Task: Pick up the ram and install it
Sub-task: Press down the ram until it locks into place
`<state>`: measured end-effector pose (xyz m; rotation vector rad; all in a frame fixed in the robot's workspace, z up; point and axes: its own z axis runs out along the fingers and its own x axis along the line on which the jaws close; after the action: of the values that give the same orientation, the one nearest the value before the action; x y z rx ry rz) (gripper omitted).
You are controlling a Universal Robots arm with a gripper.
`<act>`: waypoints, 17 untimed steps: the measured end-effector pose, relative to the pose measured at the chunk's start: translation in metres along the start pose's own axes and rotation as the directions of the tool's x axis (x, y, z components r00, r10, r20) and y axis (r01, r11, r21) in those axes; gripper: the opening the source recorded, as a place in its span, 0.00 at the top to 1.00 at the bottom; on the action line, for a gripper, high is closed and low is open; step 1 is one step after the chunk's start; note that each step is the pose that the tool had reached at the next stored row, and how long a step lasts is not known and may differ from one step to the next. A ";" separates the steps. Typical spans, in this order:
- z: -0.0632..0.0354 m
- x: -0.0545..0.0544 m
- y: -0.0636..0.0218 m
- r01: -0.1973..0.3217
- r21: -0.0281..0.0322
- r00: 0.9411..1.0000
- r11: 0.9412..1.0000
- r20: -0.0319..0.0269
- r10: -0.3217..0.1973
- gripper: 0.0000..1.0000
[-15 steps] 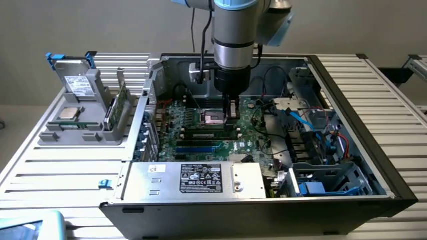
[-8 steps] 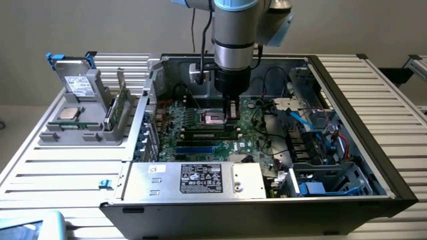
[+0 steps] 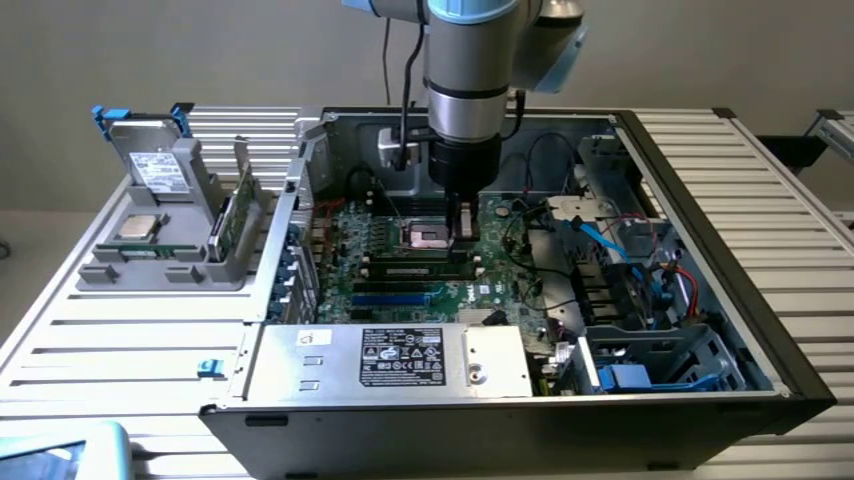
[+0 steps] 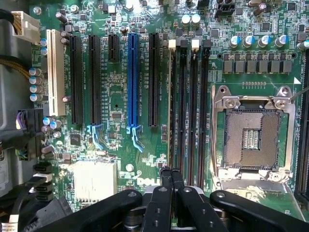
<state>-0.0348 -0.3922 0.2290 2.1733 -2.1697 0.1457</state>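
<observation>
The ram (image 3: 235, 216), a thin green board, stands on edge in the grey holder (image 3: 160, 272) on the exterior view's left, outside the computer case. My gripper (image 3: 463, 228) hangs inside the open case over the motherboard, well away from the ram. In the wrist view the gripper (image 4: 171, 178) is shut with nothing between its black fingers. Its tips hover over the end of the black memory slots (image 4: 188, 106), beside the empty processor socket (image 4: 251, 137).
The holder also carries a square silver processor chip (image 3: 138, 226) and a grey drive (image 3: 160, 170). A silver power supply (image 3: 387, 360) spans the case's near side. Cables and drive cages (image 3: 641, 300) crowd the exterior view's right. Expansion slots (image 4: 133, 82) lie beside the memory slots.
</observation>
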 end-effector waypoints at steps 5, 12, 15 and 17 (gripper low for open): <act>0.0033 0.000 0.0003 0.000 0.000 1.000 1.000 0.000 0.000 0.89; -0.0047 0.001 0.0031 0.000 -0.004 1.000 1.000 0.001 0.000 0.89; -0.0067 0.002 0.0111 0.000 -0.004 1.000 1.000 0.002 0.000 0.89; -0.0070 0.002 0.0193 0.000 -0.005 1.000 1.000 0.002 0.000 0.89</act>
<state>-0.0542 -0.3932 0.2358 2.1724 -2.1685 0.1385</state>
